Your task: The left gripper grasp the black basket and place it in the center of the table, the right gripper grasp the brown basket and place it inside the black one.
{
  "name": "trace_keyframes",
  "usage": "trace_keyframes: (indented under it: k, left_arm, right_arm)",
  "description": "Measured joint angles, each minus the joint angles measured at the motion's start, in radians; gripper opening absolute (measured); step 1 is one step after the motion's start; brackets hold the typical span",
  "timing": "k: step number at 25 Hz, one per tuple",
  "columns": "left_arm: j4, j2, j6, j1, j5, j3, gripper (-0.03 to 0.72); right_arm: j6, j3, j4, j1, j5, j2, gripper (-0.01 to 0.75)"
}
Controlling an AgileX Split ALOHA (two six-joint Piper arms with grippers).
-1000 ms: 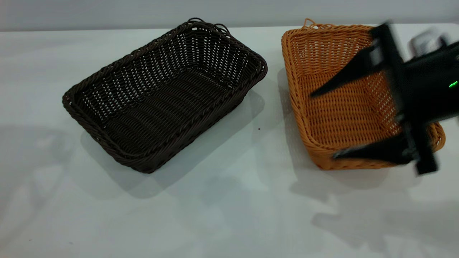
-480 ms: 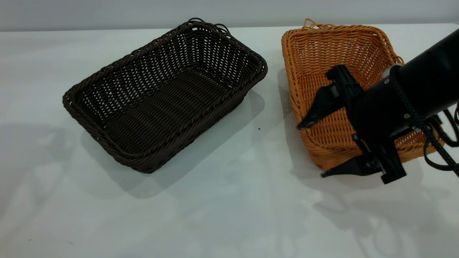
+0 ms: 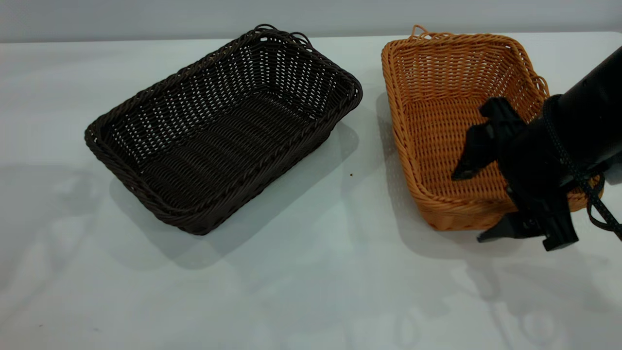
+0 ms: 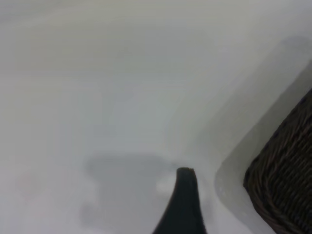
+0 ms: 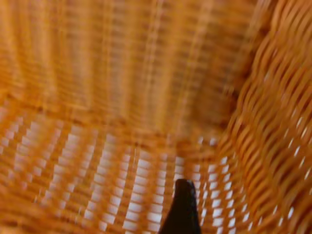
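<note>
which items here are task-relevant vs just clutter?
Task things:
- black basket, left of centre
- brown basket, on the right
- right gripper, open, straddling the brown basket's near wall
- left gripper fingertip, over bare table beside the black basket

Lying about:
- small dark speck on the table

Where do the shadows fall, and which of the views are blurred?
Exterior view: sharp; black basket and brown basket cast soft shadows towards the camera on the table. Left wrist view: soft, with a grey shadow beside the fingertip. Right wrist view: the weave is smeared and out of focus.
</note>
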Motion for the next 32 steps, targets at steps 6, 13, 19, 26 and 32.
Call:
trace_keyframes:
  k: [6, 13, 19, 26, 32]
  left_arm:
    - [-0.006, 0.155, 0.018, -0.073, 0.133, -0.167, 0.593]
    - [-0.009, 0.431, 0.128, -0.187, 0.299, -0.443, 0.593]
    - [-0.010, 0.647, 0.306, -0.258, 0.312, -0.632, 0.593]
    - [-0.006, 0.769, 0.368, -0.275, 0.292, -0.719, 0.593]
    - [-0.009, 0.837, 0.370, -0.275, 0.261, -0.723, 0.585]
  right_arm:
    - [0.006, -0.001, 0.001, 0.000, -0.021, 0.024, 0.530]
    - [0.008, -0.004, 0.001, 0.000, -0.026, 0.024, 0.501]
    - [0.009, -0.006, 0.001, 0.000, -0.017, 0.024, 0.493]
    - [0.009, -0.007, 0.001, 0.000, -0.014, 0.024, 0.491]
    - [0.009, -0.007, 0.001, 0.000, -0.013, 0.024, 0.489]
